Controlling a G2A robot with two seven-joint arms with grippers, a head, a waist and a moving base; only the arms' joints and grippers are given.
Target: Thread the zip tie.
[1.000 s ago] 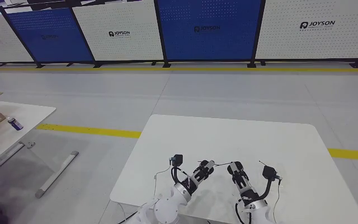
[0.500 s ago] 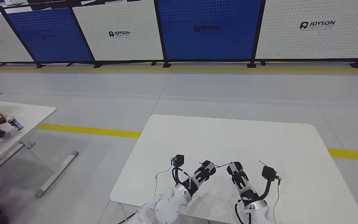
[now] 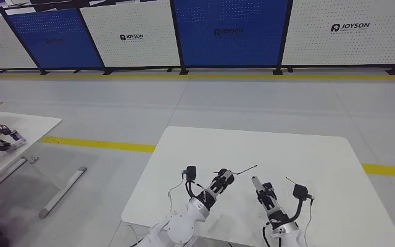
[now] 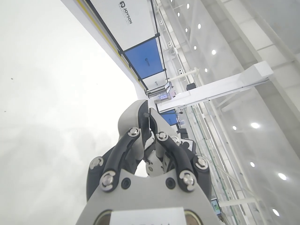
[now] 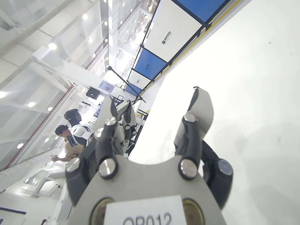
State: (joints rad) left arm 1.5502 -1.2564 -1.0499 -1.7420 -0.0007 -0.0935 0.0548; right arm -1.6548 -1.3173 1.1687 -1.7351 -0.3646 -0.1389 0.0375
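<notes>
A thin black zip tie (image 3: 239, 170) sticks out from my left gripper (image 3: 224, 178), which is shut on one end of it above the near part of the white table (image 3: 185, 148). The tie slants away toward the table's middle. In the left wrist view the left gripper (image 4: 148, 114) pinches a small black piece of the zip tie (image 4: 146, 114) at its tips. My right gripper (image 3: 253, 181) stands open a short way to the right, holding nothing. In the right wrist view the right gripper (image 5: 153, 97) is spread wide, with the zip tie (image 5: 124, 81) visible beyond it.
The table's near edge (image 3: 133, 219) lies close to both arms. Bare tabletop stretches toward the far side (image 3: 259, 139). A second white table (image 3: 31, 123) stands far to the left across the floor.
The right gripper has opened, let go of the zip tie and drawn back. The left gripper shifted slightly left with the tie, whose free end now points up and away.
</notes>
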